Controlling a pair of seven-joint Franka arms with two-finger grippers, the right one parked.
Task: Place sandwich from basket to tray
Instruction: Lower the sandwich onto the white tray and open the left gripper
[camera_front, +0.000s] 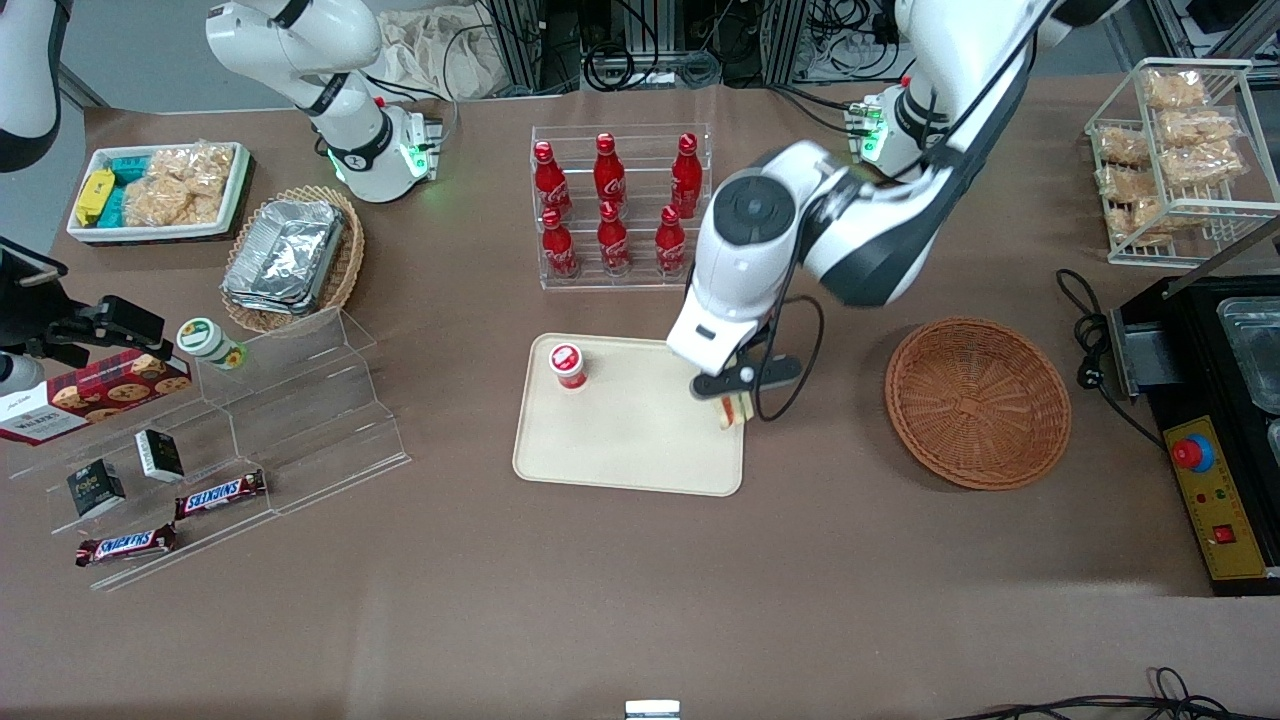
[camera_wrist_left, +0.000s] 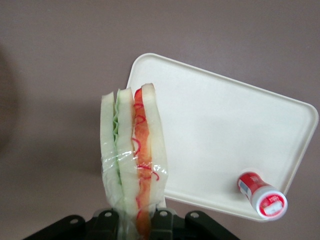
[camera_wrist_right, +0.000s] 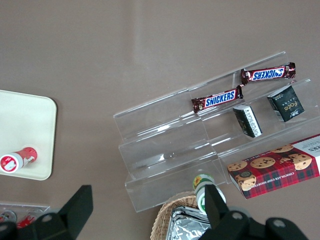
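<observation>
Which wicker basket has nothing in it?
The round reddish-brown basket, toward the working arm's end of the table, is empty. The tan oval basket holds foil containers. The gripper holds the sandwich over the tray's edge.

A brown-covered table (camera_front: 620, 600) fills the room, cables (camera_front: 640, 60) trailing above.
</observation>
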